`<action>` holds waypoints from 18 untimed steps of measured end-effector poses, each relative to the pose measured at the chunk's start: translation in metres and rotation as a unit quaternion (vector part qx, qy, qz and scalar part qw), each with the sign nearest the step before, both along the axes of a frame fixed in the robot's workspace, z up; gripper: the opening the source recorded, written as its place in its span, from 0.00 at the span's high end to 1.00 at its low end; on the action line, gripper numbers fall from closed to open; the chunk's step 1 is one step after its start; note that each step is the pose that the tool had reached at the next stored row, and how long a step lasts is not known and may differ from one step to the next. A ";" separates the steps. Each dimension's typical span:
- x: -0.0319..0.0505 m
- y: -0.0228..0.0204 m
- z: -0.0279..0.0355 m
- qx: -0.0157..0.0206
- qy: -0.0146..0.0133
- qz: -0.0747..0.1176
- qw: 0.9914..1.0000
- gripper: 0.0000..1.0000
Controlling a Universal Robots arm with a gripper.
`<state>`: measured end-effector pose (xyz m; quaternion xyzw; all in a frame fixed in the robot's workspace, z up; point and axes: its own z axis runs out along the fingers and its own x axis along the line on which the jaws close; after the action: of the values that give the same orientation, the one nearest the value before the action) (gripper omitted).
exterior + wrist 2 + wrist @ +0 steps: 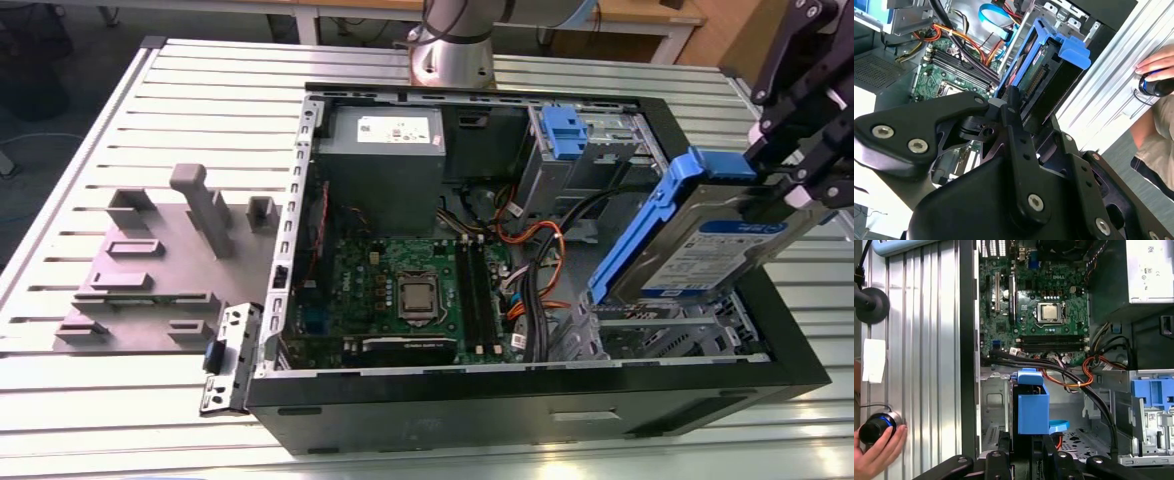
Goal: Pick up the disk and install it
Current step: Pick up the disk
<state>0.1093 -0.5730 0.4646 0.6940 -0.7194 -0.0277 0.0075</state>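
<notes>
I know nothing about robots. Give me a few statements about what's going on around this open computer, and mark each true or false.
1. The black gripper holds the flat silver metal disk with a blue plastic bracket, tilted, over the open black computer case. True.
2. The disk lies on the grey plastic stand with upright posts. False: the gripper holds it, away from the stand.
3. The case is closed. False: it is open, its green motherboard showing.
4. In the first wrist view, a hand touches a dark round knob on the ribbed table. True.

Open computer case (534, 402), grey stand (150, 268)
</notes>
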 end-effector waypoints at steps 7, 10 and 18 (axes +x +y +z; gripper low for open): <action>0.0052 0.0000 -0.0038 0.000 0.000 0.013 1.000 0.65; 0.0052 -0.0001 -0.0054 0.000 0.000 0.015 1.000 0.65; 0.0059 0.0000 -0.0098 -0.001 0.000 0.016 1.000 0.65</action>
<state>0.1152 -0.5730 0.4548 0.7054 -0.7083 -0.0271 0.0084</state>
